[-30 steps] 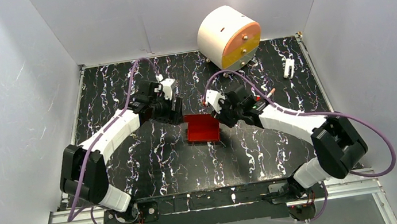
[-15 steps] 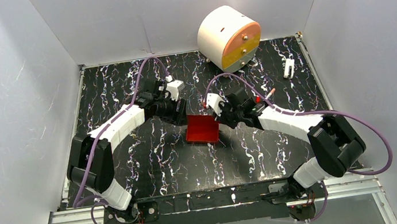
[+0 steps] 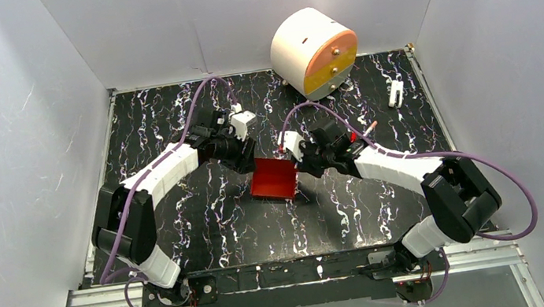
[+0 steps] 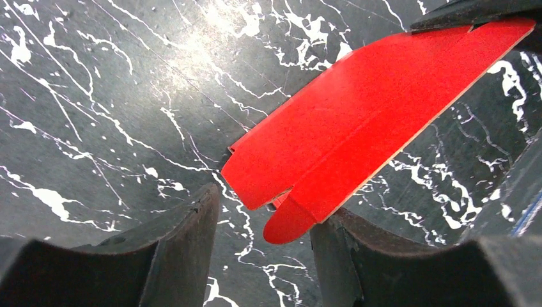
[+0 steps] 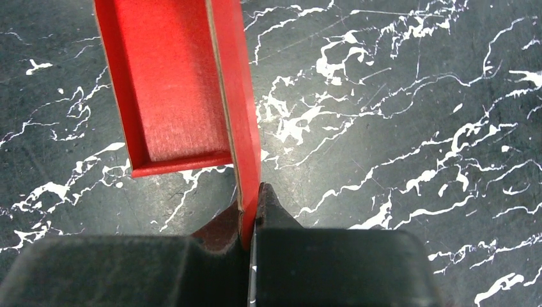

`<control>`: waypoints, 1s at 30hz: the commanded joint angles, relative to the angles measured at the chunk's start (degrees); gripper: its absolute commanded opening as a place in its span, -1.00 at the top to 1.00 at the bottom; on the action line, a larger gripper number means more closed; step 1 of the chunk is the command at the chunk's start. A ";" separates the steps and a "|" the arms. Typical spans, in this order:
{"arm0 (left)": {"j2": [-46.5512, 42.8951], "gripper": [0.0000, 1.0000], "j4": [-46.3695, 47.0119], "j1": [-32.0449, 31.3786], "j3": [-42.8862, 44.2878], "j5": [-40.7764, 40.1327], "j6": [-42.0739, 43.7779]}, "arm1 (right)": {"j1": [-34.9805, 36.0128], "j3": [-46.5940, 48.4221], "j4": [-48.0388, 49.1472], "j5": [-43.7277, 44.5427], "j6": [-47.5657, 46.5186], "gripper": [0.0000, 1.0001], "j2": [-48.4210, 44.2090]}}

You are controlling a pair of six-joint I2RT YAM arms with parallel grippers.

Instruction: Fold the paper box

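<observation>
The paper box (image 3: 274, 178) is bright red card, partly folded, held tilted above the black marbled table between the two grippers. My right gripper (image 3: 298, 162) is shut on its right side wall; in the right wrist view the wall (image 5: 240, 96) is pinched between the jaws (image 5: 250, 214), with the open tray side to the left. My left gripper (image 3: 250, 159) is open at the box's upper left corner. In the left wrist view the red box (image 4: 358, 121) hangs in front, a rounded flap tip (image 4: 287, 227) reaching between the open fingers (image 4: 265, 246) and touching the right finger's tip.
A large white-and-orange drum (image 3: 313, 52) stands at the back. A small white clip-like piece (image 3: 396, 93) lies at the back right. A thin pen-like stick (image 3: 369, 126) lies behind the right wrist. White walls enclose the table on three sides.
The left gripper has moved right and closer to the box's upper left corner. The right gripper has tilted the box, shifting it slightly left.
</observation>
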 commanded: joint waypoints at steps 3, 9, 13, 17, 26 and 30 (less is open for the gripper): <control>-3.36 -0.03 1.88 0.64 -0.26 -0.18 11.61 | -0.38 1.85 -1.00 -4.25 -5.19 1.00 -2.51; -10.12 0.01 9.15 1.78 -8.37 2.98 18.35 | -1.01 5.24 -5.55 -4.46 -8.34 1.00 -0.78; -11.74 0.05 10.21 2.46 -10.43 7.31 21.33 | -1.13 5.75 -5.97 -5.66 -9.11 1.00 -0.45; -9.44 0.15 8.07 2.48 -9.11 10.84 22.89 | -1.13 6.06 -6.17 -6.49 -9.36 1.00 -0.51; -5.62 0.56 6.31 2.39 -7.54 14.70 23.38 | -1.21 6.28 -6.46 -7.45 -9.20 1.00 0.19; -4.83 0.86 6.26 2.42 -7.18 15.94 22.60 | -1.16 6.95 -6.88 -7.30 -8.57 1.00 1.24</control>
